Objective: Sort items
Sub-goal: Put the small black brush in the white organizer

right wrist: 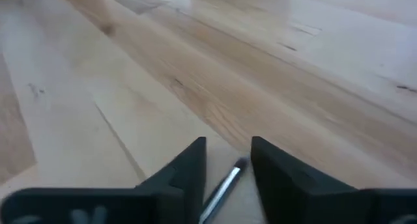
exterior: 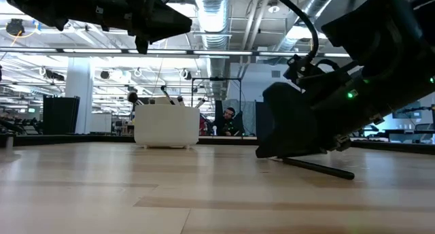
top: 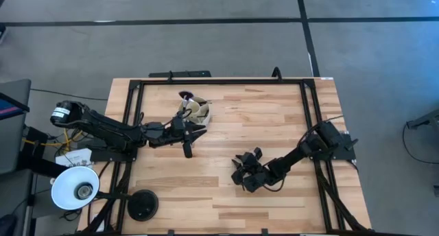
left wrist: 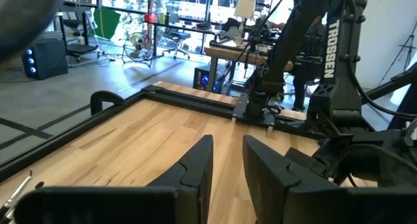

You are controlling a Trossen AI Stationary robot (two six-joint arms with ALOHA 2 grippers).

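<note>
Makeup brushes are the items to sort: thin sticks with dark handles, some with silvery metal collars.

High view: the right gripper point(top: 245, 175) is low over the pale wooden slatted table point(top: 267, 112), right of centre. The left gripper point(top: 199, 130) hangs just beside the round cream divided cup point(top: 199, 111), which holds several brushes, among them one with a fluffy dark-reddish head point(top: 185, 95). Something dark and thin juts from under the left arm point(top: 187, 150); whether it is a brush cannot be told.

Low view: the right gripper presses down to the tabletop, and one thin dark brush handle point(exterior: 319, 167) lies flat, sticking out from beneath it. The cup stands well beyond, brush tips rising from it.

Left wrist view: the left gripper's fingers point(left wrist: 195, 165) stand parted with nothing between them, the table ahead.

Right wrist view: the right gripper's fingers point(right wrist: 189, 168) are parted and straddle a slim brush with a silvery collar point(right wrist: 225, 182), not yet pinched.

Judgement: such a brush is very light, stiff and smooth, likely to roll or slip. A grip across mid-handle, near the collar, seems safest; the soft bristles should be left alone.
</note>
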